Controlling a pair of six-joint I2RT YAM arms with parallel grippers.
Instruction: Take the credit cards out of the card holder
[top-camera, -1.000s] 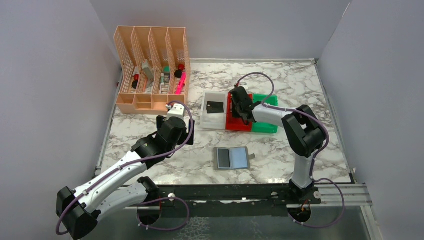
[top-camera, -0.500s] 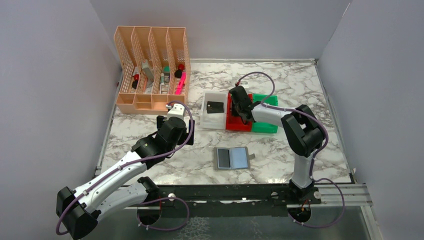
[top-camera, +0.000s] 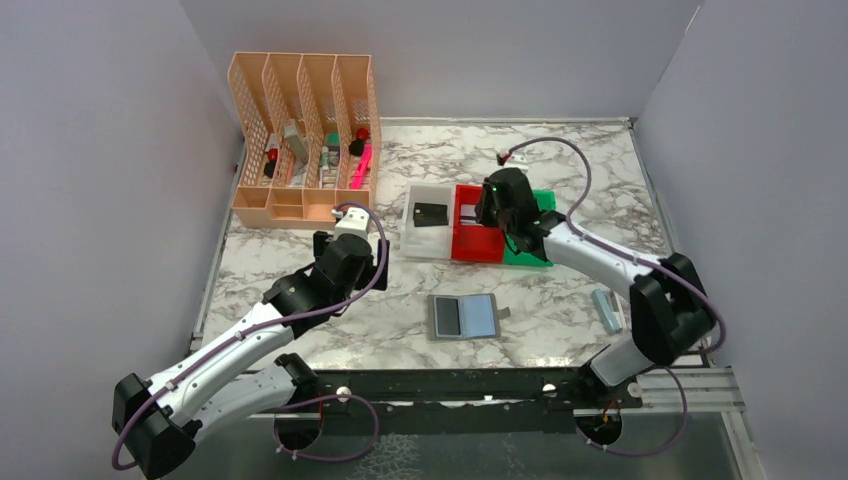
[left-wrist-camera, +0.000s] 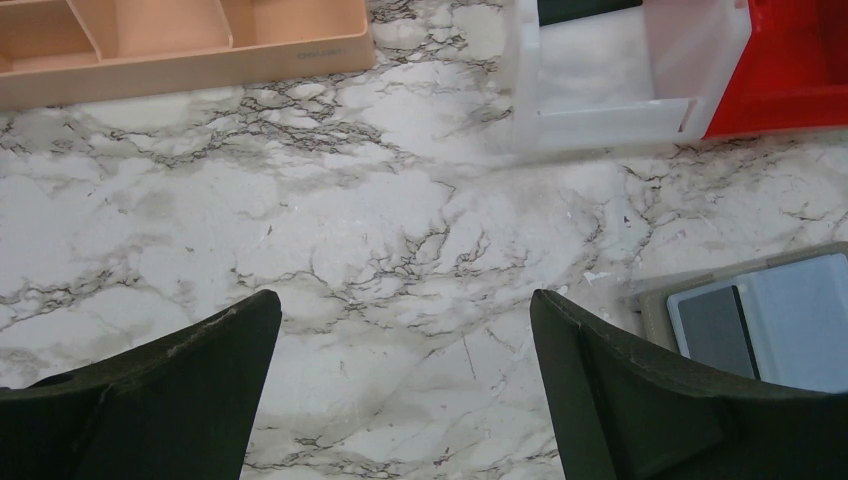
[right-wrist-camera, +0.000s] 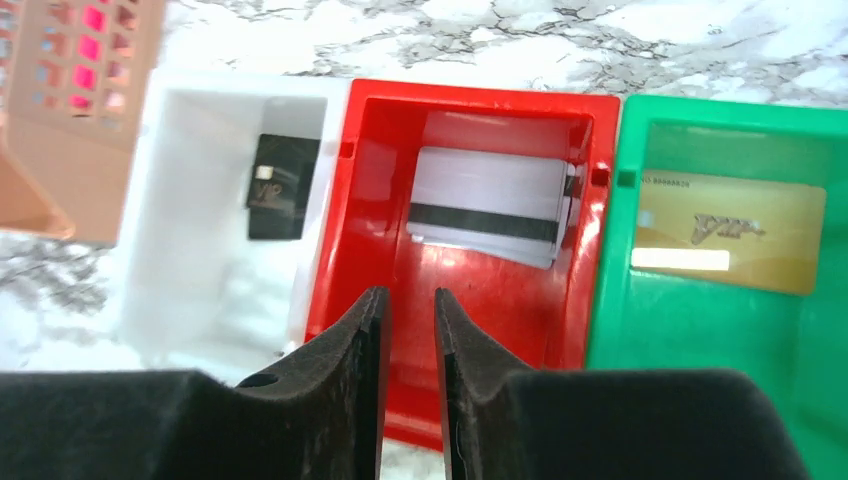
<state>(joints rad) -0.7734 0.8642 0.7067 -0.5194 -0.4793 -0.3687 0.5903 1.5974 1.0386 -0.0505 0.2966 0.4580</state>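
Marble table (top-camera: 600, 180), seen from above and from both wrists: cards lie in three bins set side by side toward the far edge. The black cards lie flat in the white bin (right-wrist-camera: 200, 290), the silvery cards with a dark stripe (right-wrist-camera: 487, 207) lie in the red bin (right-wrist-camera: 480, 300), and the gold card (right-wrist-camera: 730, 230) lies in the green bin (right-wrist-camera: 700, 340). The one holder (top-camera: 465, 317) lies open and flat near the middle of the near edge, well apart from the bins, showing a dark panel on the left and a light-blue one on the right. The right gripper (right-wrist-camera: 408, 295) hangs over the red bin, its fingers a narrow slit apart with nothing between them. The left gripper (left-wrist-camera: 402, 320) hovers over bare marble left of the holder, fingers spread wide and holding nothing. A peach rack (top-camera: 300, 140) with four slots stands at the far left corner, holding small items too small to name. One small blue-grey object (top-camera: 607, 310) lies near the right edge.
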